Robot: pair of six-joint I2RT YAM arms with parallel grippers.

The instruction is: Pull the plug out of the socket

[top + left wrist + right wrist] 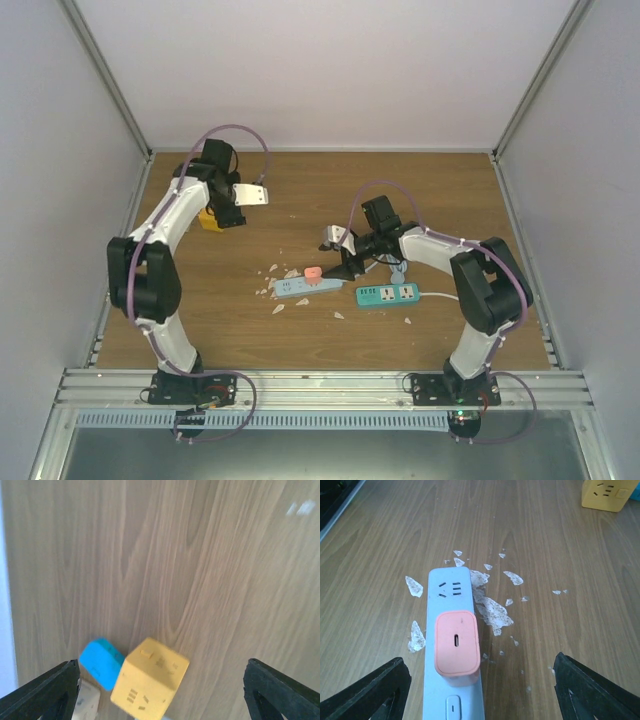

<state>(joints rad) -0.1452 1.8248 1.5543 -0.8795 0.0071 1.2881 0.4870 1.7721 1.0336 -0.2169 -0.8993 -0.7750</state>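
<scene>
Right pincer (481, 680) gapes clear of plug (457, 642) seated on socket (449, 582).

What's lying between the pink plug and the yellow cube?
Only white flakes beside the pink plug and socket, then bare table to the yellow cube; right wrist view.

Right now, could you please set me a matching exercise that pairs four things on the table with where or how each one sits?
Things:
1. pink plug
2. pale power strip
3. teal power strip
4. yellow cube

Places:
A. rightmost, trailing a white cable
B. far left, apart from both strips
C. seated in a strip's socket
D. lying among white flakes

Pairs: 1-C; 2-D; 3-A; 4-B
</scene>
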